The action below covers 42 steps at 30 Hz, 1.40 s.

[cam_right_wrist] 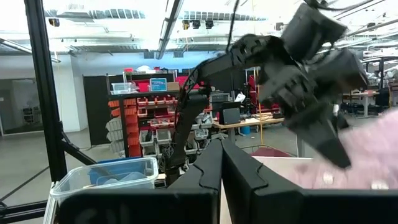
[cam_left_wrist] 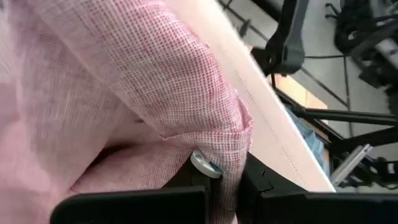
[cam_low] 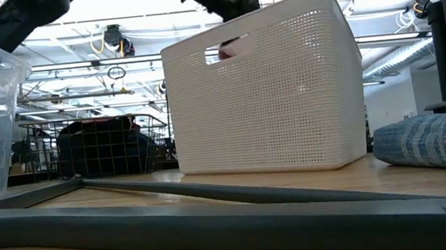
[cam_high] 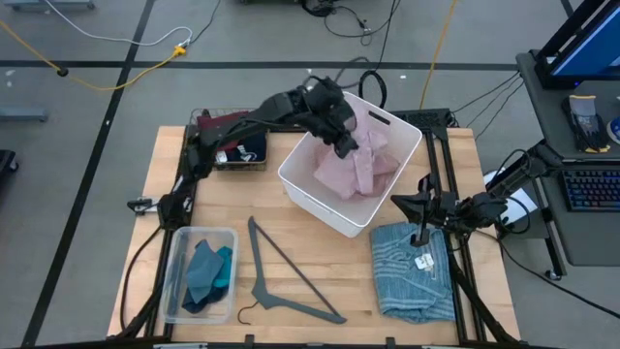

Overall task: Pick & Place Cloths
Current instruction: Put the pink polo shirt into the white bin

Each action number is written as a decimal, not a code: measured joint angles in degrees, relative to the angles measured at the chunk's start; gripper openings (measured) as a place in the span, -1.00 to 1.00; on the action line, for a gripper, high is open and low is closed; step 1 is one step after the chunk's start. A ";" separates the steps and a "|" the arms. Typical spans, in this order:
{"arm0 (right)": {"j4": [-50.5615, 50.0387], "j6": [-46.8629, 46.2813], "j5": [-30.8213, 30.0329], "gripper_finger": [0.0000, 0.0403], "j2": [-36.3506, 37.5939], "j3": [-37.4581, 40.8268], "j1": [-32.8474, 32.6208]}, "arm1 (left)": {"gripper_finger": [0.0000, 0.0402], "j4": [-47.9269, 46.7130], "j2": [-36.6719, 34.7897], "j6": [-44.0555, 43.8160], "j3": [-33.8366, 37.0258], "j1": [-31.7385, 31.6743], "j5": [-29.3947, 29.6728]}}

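The wooden table [cam_high: 320, 267] carries a white bin [cam_high: 320, 199] near its middle; a grey hanger [cam_high: 281, 271] before it; a clear tub [cam_high: 199, 276] left; a light-blue ribbed cloth [cam_high: 407, 276] right; a wire basket [cam_high: 231, 145] behind.

Two dark, jointed arms with black cabling end in angular black fingers [cam_right_wrist: 217, 168].

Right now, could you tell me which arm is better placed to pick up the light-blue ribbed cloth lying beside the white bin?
Probably the right arm: its gripper is near the light-blue ribbed cloth, while the left gripper is busy over the white plastic bin, gripping the pink cloth.
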State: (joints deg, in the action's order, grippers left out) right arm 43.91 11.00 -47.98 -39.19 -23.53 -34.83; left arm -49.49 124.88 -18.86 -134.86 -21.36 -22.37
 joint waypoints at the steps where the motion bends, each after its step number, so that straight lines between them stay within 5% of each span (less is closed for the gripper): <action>1: 0.00 -0.01 -0.02 -1.00 -0.01 0.00 -0.02 | -0.91 -0.05 0.79 -0.80 0.01 -0.12 -0.57; 28: -0.09 0.22 -1.57 -1.00 -0.01 0.00 -0.02 | -0.85 -4.77 8.57 -4.84 0.60 -1.56 5.12; 42: 0.01 0.17 -1.48 -1.00 0.01 0.00 -0.02 | -0.02 -6.44 7.95 -2.58 0.60 -1.27 5.76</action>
State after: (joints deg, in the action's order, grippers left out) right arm 43.92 11.18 -49.45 -39.18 -23.53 -34.85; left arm -55.93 132.83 -21.44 -134.26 -22.63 -16.61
